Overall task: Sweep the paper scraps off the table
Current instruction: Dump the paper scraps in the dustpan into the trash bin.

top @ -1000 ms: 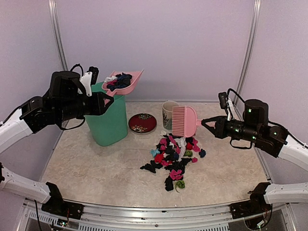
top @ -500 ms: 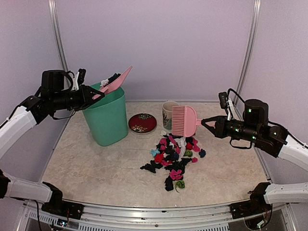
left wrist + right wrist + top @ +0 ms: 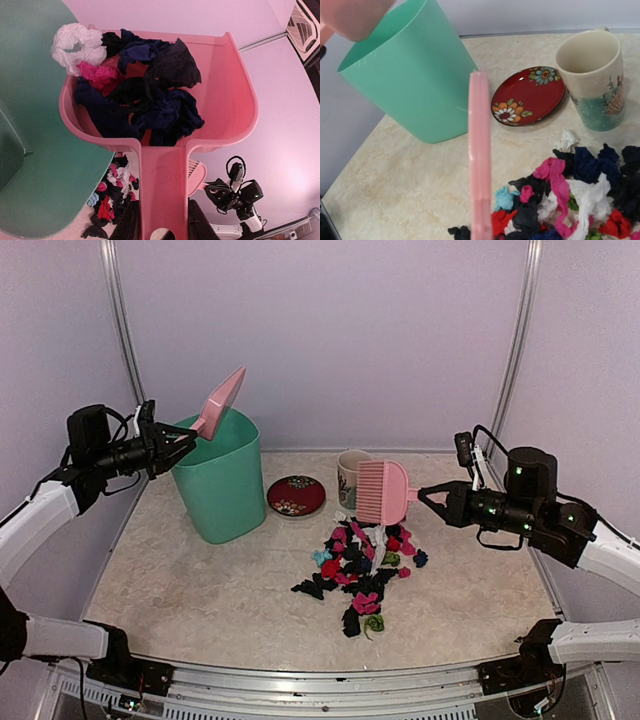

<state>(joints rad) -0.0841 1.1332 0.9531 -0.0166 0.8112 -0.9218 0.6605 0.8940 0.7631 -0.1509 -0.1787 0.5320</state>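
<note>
Jaws of left gripper (image 3: pixel 178 447) are clamped on pink dustpan (image 3: pixel 222 400) handle, pan tipped up over green bin (image 3: pixel 222 490), w/ paper scraps (image 3: pixel 150 95) seen inside. Rest are piled on table (image 3: pixel 200 590), R of ctr. Pink brush (image 3: pixel 383 490) is pinched by right gripper (image 3: pixel 432 497), jaws nearly closed, held well above table.

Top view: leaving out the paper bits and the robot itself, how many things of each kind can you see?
Green bin: 1
Red plate: 1
Cup: 1
Pink dustpan: 1
Pink brush: 1
Total: 5
</note>
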